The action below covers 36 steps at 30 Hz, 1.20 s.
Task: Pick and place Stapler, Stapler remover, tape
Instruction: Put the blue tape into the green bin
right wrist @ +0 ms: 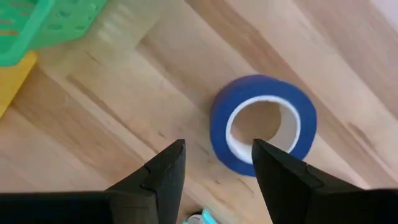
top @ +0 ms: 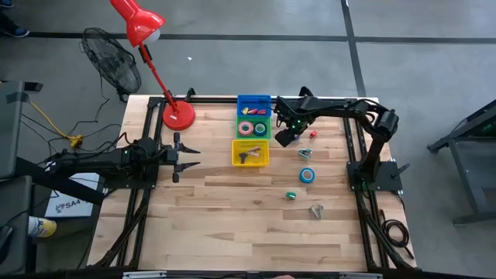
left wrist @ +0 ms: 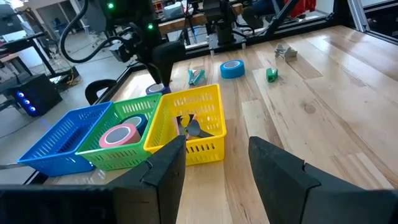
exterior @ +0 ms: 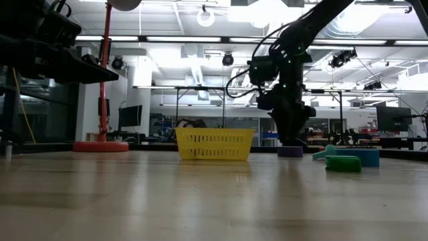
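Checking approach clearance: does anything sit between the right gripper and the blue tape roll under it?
Nothing visible does. The right gripper hangs open just above the blue tape roll, which lies flat on bare table beside the green basket.

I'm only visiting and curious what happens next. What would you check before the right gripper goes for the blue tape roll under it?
1. Right gripper open: ok, nothing between its fingers.
2. Blue tape roll lying flat on the table: ok.
3. Roll's near wall lined up with the gap: ok, roughly.
4. Height above the roll: cannot tell.
5. Green basket has room: doubtful, two rolls nearly fill it.
6. Left gripper out of the way: ok, waiting open at the table's left.
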Motion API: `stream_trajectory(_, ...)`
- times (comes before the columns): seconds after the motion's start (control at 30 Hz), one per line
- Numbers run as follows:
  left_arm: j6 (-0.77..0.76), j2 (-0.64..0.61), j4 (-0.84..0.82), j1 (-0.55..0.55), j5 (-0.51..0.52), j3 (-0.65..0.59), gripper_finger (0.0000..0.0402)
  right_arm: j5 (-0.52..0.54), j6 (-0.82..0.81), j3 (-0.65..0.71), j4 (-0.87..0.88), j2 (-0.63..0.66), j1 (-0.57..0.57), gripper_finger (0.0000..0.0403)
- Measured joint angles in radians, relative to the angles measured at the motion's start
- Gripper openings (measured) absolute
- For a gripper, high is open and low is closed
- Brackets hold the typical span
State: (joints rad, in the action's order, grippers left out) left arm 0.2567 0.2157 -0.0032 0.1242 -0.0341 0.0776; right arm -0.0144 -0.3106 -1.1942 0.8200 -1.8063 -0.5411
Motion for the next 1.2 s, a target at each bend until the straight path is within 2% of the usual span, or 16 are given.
stream_trajectory(0.4, 0.0, 0.0, 0.0, 0.0, 0.0, 0.0, 0.0172, 0.027, 0.062, -0.001, -0.051, -0.077, 0.019, 0.0177)
stream_trajectory(0.67, 0.0, 0.0, 0.0, 0.0, 0.0, 0.0, 0.0172, 0.05, 0.113, -0.001, -0.05, -0.08, 0.02, 0.0171)
stream_trajectory(0.83, 0.0, 0.0, 0.0, 0.0, 0.0, 0.0, 0.0172, 0.049, 0.138, -0.001, -0.048, -0.08, 0.018, 0.0137)
stream_trajectory(1.2, 0.0, 0.0, 0.0, 0.0, 0.0, 0.0, 0.0172, 0.025, 0.211, -0.002, -0.046, -0.08, 0.018, 0.003)
